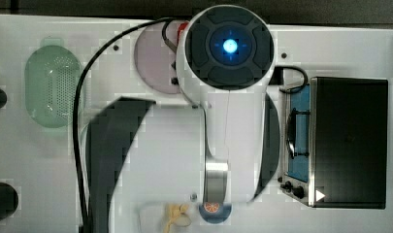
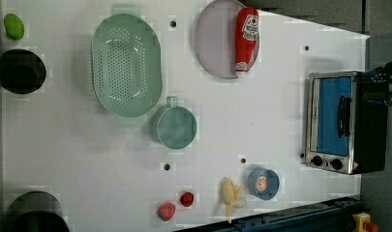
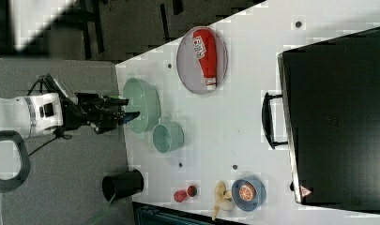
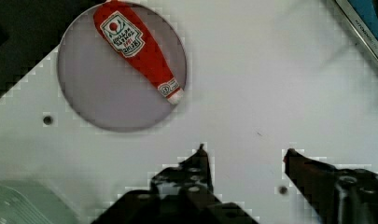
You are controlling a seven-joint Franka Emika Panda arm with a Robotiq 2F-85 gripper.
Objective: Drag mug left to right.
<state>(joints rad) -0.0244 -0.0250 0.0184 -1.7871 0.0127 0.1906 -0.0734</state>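
1. The white counter [image 2: 280,96] carries everything. The pincer [image 4: 245,151] is seen in the wrist view with its two dark fingers spread well apart and nothing between them; bare counter lies beneath the gap.

2. The toaster oven [image 2: 341,121] stands at the left view's right edge. In the wrist view only its corner is caught, off to one side of the pincer and well apart from it.

3. The pale green colander [image 2: 127,65] lies just beside the mug, nearly touching it, on the left view's upper left. A sliver of it is seen in the wrist view behind the fingers.

4. The purple plate [image 4: 121,65] with the ketchup bottle [image 4: 140,46] on it lies ahead of the pincer in the wrist view, apart from the fingers.

5. The mug [image 2: 176,126] stands upright near the counter's middle, its handle pointing toward the colander. In the right view it lies beyond the pincer's tips, past the colander's near end. Judged from this, the pincer must be brought down and across to the mug before any drag.

6. The blue dish with the orange slice [image 2: 263,183] and the banana [image 2: 231,195] lie toward the left view's lower right. They are judged clear of a straight drag, whereas the toaster oven bounds it.
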